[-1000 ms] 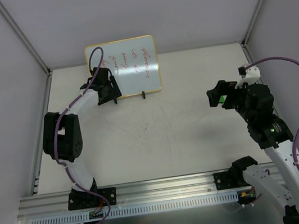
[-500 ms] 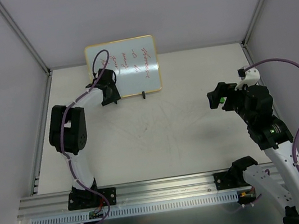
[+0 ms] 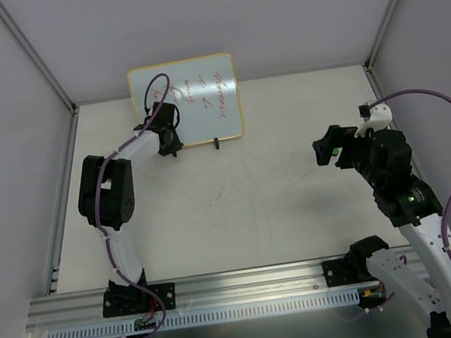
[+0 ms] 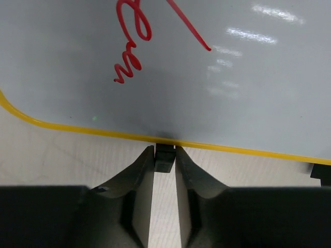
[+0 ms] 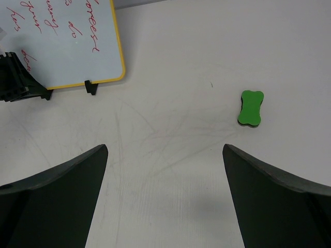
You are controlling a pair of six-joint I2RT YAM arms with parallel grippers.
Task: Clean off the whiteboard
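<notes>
The left tool (image 4: 164, 154) pinches the blocky black foot (image 4: 164, 162) of the glossy yellow-rimmed whiteboard (image 4: 217, 88); the right tool (image 5: 164, 150) gapes wide, empty.

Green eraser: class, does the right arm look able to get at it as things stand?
Probably yes. The green eraser lies alone on bare table ahead of the open right tool, with nothing between them; the whiteboard and the left tool at its foot are well off to the side.
</notes>
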